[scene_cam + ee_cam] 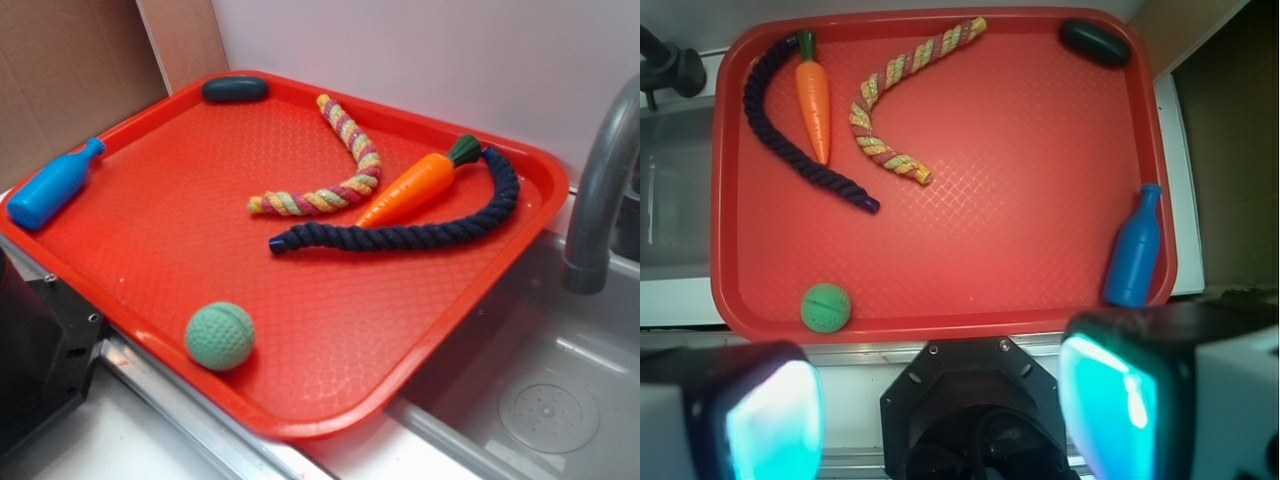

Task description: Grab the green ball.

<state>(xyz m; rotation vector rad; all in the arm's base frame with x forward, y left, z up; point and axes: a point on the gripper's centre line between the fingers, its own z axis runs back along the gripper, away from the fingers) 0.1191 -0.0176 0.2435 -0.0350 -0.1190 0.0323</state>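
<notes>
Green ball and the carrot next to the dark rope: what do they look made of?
Green ball: looks like matte rubber, judging by its fine textured surface and curved grooves, though foam is possible. Carrot: probably smooth hard plastic, since its orange body shows glossy highlights.

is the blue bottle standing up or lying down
Lying down. The blue bottle rests on its side against the red tray's rim, neck pointing toward the far corner; the wrist view shows its full length too.

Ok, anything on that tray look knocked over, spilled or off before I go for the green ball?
Only the blue bottle stands out: it lies on its side against the red tray rim. The green ball sits alone near the tray's front edge. Nothing is spilled or damaged.
</notes>
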